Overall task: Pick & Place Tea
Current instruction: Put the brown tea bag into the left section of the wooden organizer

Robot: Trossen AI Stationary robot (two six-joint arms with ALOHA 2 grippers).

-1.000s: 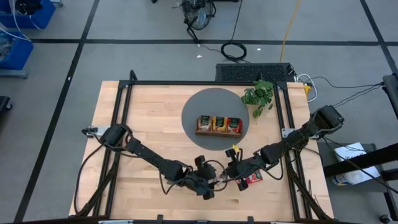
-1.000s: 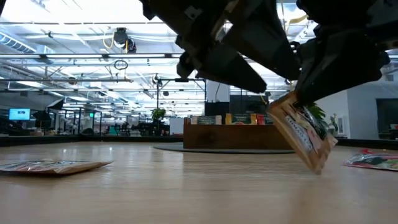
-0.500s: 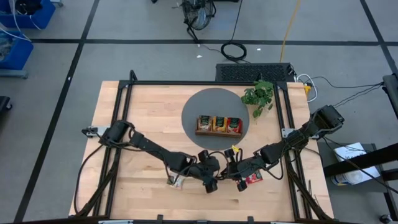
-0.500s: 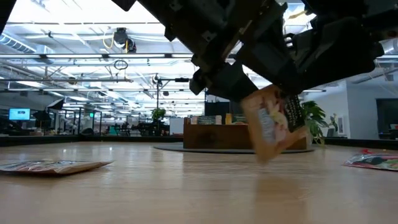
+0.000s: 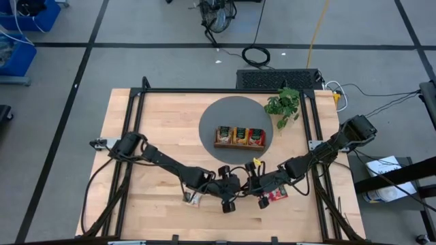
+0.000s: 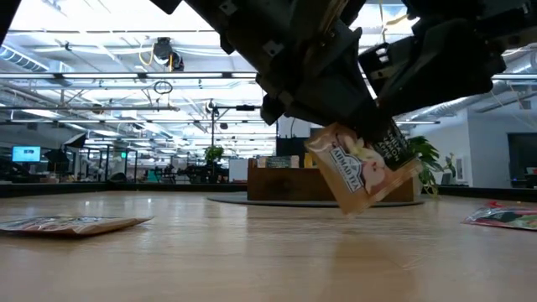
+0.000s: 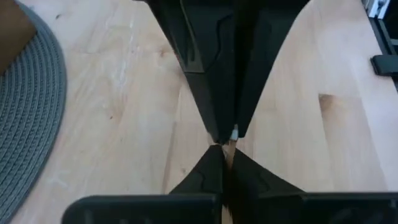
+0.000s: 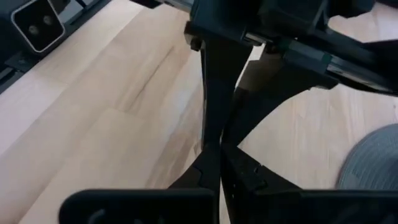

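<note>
Both sets of jaws are pressed fully together on one beige tea packet (image 6: 362, 170), which we see hanging tilted just above the bench (image 5: 163, 122) in the low view, its lower corner close to the wood but not resting on it. We locate the left gripper (image 5: 235, 192) and the right gripper (image 5: 253, 190) nose to nose near the front middle of the bench, just in front of the round grey mat (image 5: 214, 116); in the high view the packet itself is hidden between them. From the left wrist view we see the left arm's own closed fingers (image 7: 214, 171) meeting the tips of the other arm's fingers, with a thin edge of packet between the tips and the edge of the grey mat at the side. From the right wrist view we see the same meeting of the two grippers over bare wood. We note a second tea packet (image 5: 193, 199), pale, lying flat on the bench beside the left arm, and a red tea packet (image 5: 278, 197) lying flat just beside the right gripper. On the mat stands the brown wooden tray (image 5: 221, 143), with more tea packets (image 5: 240, 136) standing upright in its three compartments: beige-green, orange-yellow and red in turn. A green leafy plant (image 5: 284, 105) sits at the mat's far right edge.
</note>
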